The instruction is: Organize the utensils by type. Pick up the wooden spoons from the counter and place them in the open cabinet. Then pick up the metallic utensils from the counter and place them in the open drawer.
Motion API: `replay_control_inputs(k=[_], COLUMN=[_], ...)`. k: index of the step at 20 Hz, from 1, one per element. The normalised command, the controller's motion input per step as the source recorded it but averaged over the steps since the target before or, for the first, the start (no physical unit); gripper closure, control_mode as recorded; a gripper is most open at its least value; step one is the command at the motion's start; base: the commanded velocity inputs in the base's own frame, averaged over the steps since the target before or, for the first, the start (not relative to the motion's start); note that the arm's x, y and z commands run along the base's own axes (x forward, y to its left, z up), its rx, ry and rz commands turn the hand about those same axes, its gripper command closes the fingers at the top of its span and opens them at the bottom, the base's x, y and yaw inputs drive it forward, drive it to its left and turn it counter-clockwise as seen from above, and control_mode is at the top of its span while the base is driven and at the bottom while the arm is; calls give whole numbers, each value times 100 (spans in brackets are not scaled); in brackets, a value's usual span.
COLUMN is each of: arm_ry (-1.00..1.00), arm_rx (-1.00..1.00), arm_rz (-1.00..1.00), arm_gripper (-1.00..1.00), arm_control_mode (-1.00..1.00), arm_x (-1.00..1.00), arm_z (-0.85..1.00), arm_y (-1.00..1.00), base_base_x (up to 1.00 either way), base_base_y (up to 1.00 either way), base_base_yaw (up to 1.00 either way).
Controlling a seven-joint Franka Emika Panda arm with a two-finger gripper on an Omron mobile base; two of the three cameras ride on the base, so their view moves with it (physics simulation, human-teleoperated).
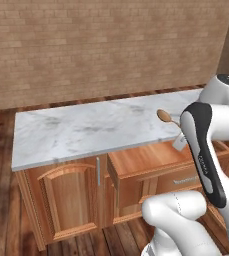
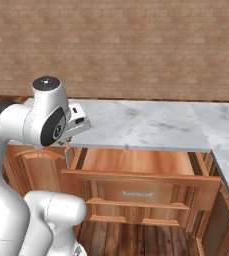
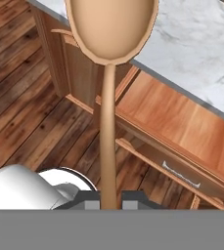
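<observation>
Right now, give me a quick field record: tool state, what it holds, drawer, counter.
tool: shut on a spoon, gripping the end of the handle, bowl pointing away from the hand; tool
spoon position: held in the air over the edge of the counter, above the front left corner of the drawer
drawer: drawer pulled out under the counter, nothing visible inside it
counter: white marble, bare where visible
floor: dark wood planks
</observation>
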Motion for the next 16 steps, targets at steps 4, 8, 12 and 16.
replay_control_inputs(k=[4, 8, 12, 16], arm_ry=[0, 0, 10, 25], arm_rx=[0, 0, 0, 0], arm_rz=[-2, 3, 12, 9], arm_gripper=[100, 100, 100, 100], arm_control_mode=[-100, -100, -100, -100], arm_x=[6, 14, 39, 53], arm_z=[-34, -60, -47, -25], arm_y=[-13, -5, -6, 0], base_base_x=[0, 0, 0, 0], base_base_y=[0, 0, 0, 0], base_base_yaw=[0, 0, 0, 0])
